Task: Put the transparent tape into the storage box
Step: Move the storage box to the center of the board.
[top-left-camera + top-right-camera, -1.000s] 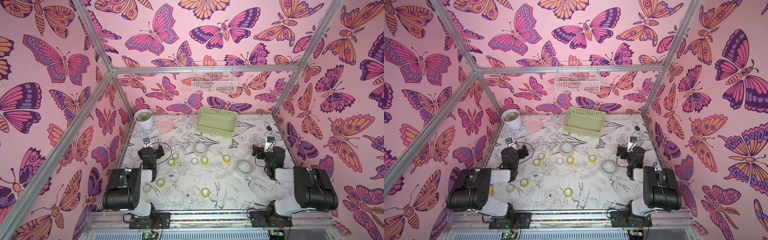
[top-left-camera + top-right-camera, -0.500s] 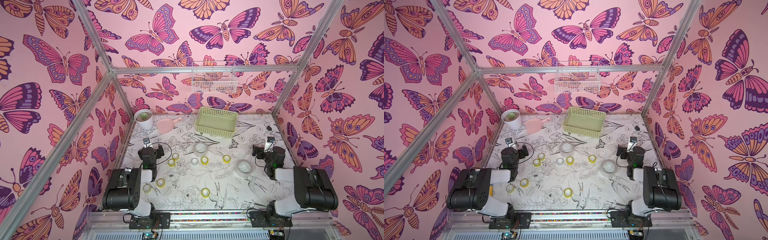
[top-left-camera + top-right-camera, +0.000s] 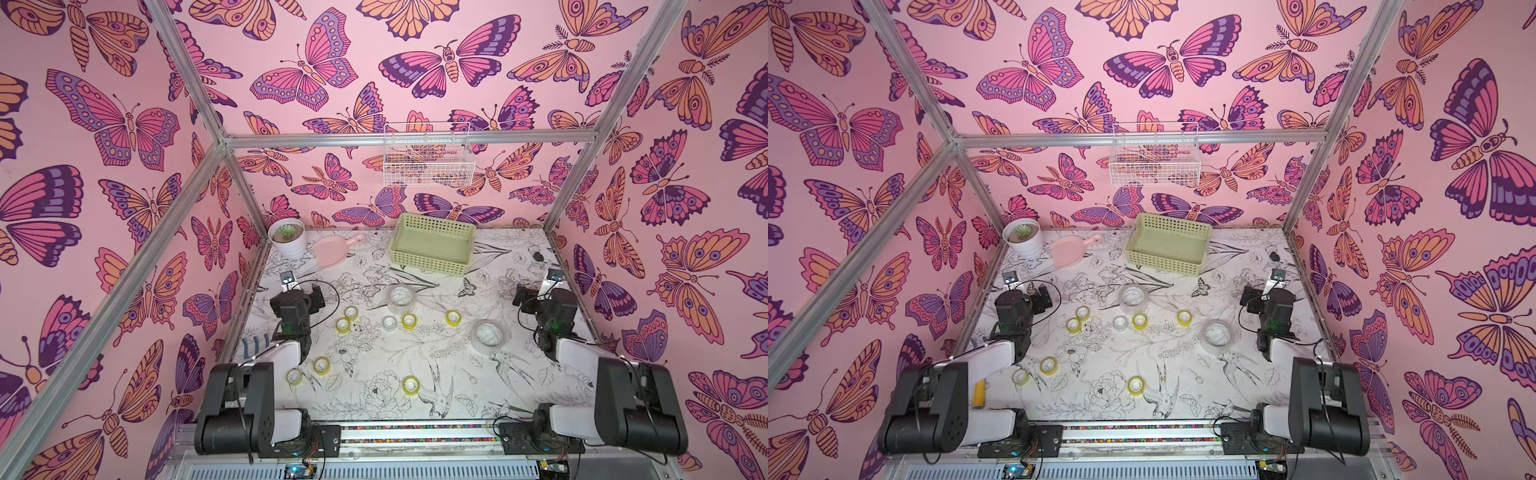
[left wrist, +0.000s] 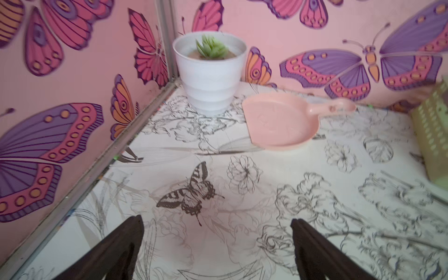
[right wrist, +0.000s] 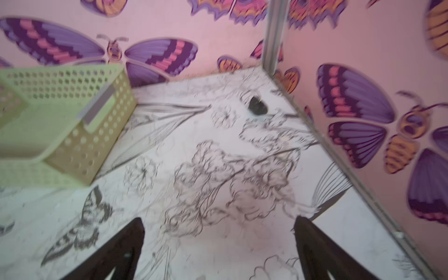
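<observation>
Nearby, transparent tape roll (image 3: 488, 334) clear of empty, gaping right claw (image 5: 218, 220).

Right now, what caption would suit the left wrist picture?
Open left gripper over the floral table, facing a white plant pot and pink dustpan.

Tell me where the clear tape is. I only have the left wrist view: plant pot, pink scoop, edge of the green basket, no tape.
Observer: One big clear roll lies flat just in front of the basket.
Operator: Any others?
Observer: A second big roll lies further to the robot's right, closer to the arm bases.
Operator: Basket loaded yet?
Observer: No, it is empty in both top views.
</observation>
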You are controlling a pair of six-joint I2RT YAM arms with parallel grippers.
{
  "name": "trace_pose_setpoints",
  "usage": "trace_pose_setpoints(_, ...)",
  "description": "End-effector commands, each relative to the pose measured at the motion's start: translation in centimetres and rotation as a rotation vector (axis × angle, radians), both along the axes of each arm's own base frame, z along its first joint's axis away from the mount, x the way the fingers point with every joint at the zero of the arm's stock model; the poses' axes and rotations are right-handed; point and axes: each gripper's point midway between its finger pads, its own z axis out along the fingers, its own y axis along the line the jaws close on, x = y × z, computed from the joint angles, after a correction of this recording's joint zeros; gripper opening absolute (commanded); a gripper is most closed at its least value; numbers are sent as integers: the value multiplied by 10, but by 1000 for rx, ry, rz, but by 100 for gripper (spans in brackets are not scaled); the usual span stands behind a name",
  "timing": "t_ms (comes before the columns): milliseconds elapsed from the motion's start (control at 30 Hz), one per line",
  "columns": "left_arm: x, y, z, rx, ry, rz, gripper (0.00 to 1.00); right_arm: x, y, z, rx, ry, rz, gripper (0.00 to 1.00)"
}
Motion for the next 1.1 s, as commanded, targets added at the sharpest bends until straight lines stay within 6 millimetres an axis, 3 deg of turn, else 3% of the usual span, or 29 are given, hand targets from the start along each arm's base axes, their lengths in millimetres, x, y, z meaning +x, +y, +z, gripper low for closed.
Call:
trace_pose_setpoints(0,-21,26,28,-101,31,218,100,-16,-31,29,166,-5,-261,99)
trace_pose_setpoints(100,-34,30,44,-213,53,298,100,-32,-33,56,343,-44,-353,99)
trace_pose_setpoints(200,-33,13,49,-349,57,227,100,-27,-19,78,391,-23,-277,99)
trace_pose_setpoints(300,-31,-11,51,-445,68,110,100,-13,3,84,423,43,-155,99)
trace_pose_setpoints(433,-34,-33,30,-523,198,55,100,3,33,82,408,146,-65,99)
trace_pose_setpoints(600,-40,-55,14,-521,375,11,100,26,67,58,309,357,-56,99)
trace_pose_setpoints(767,-35,-72,21,-590,395,-36,100,58,109,24,215,558,1,99)
trace_pose_setpoints(900,-35,-77,22,-658,419,-61,100,80,127,0,144,679,-3,100)
trace_pose_setpoints(1067,-43,-79,14,-659,506,-55,100,104,147,-26,132,741,14,80)
